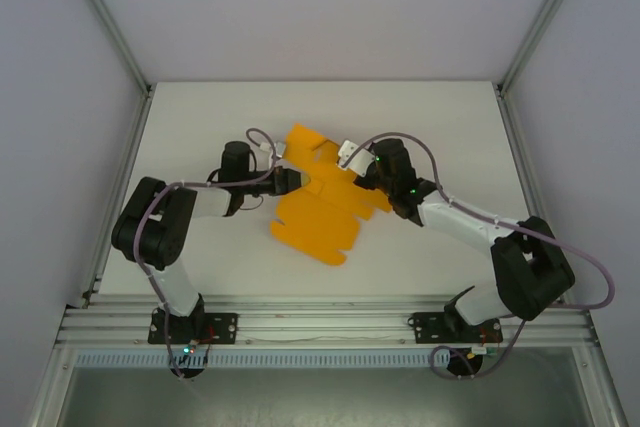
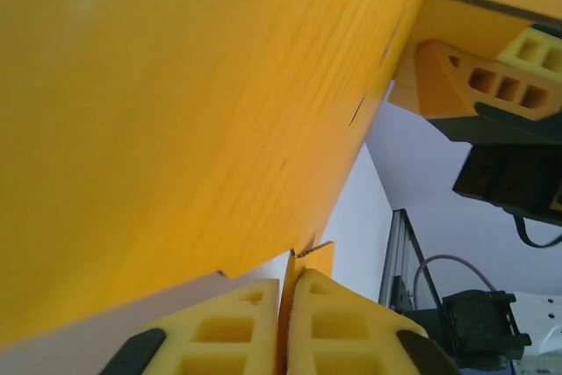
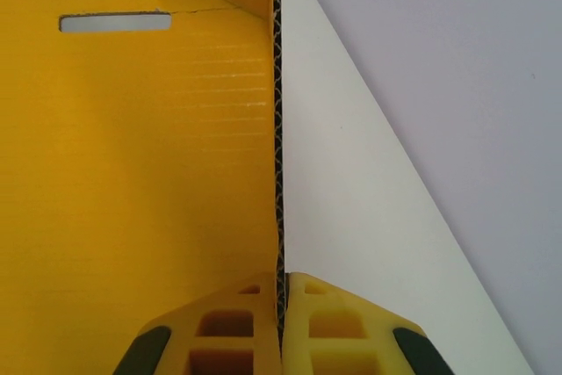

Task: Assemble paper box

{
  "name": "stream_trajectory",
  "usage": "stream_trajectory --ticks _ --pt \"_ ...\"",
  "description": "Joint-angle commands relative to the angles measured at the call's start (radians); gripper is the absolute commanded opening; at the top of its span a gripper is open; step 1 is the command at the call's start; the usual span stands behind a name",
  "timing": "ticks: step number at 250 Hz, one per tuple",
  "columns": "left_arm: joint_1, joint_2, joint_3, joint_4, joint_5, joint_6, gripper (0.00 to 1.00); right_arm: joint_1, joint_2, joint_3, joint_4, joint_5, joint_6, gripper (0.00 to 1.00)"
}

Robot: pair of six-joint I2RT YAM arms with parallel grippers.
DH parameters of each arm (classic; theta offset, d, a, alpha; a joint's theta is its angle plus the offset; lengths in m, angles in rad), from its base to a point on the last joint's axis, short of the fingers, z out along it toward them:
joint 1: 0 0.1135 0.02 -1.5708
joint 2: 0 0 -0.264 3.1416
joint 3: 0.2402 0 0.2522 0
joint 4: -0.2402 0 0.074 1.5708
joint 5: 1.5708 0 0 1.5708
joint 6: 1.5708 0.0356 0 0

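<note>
1. Jaws of the left gripper [image 2: 287,294] are pressed together on a thin edge of the paper box [image 2: 176,111], with a sliver of orange card pinched between them.
2. The right gripper [image 3: 281,292] is clamped the same way on another edge, and the corrugated rim runs straight up from between its jaws.
3. Beside that rim the card spreads left as a broad panel with a narrow slot [image 3: 114,21] near the top.
4. From above, the paper box [image 1: 315,217] is a mostly flat die-cut sheet near the middle of the white table [image 1: 200,127].
5. The left gripper [image 1: 285,182] grips the sheet's left side and the right gripper [image 1: 362,175] its upper right.
</note>
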Motion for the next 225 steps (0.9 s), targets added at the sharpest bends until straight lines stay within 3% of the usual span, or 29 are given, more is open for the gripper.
stream_trajectory --ticks 1,31,72,145,225 --pt "-0.038 0.007 0.068 -0.147 -0.103 0.026 0.06 0.075 -0.039 0.042 -0.008 -0.145 -0.021 0.0" --pt "-0.037 0.048 0.114 -0.233 -0.162 -0.066 0.03 0.113 -0.058 0.034 -0.057 -0.119 -0.062 0.0" --pt "-0.039 0.103 0.114 -0.179 -0.204 -0.228 0.01 0.192 -0.046 0.036 -0.139 -0.013 -0.143 0.0" --pt "-0.042 0.125 0.154 -0.315 -0.267 -0.271 0.02 0.289 0.038 0.019 -0.163 0.197 -0.233 0.0" --pt "-0.038 0.02 0.1 -0.497 -0.367 -0.142 0.47 0.27 0.076 0.021 -0.099 0.295 -0.3 0.0"
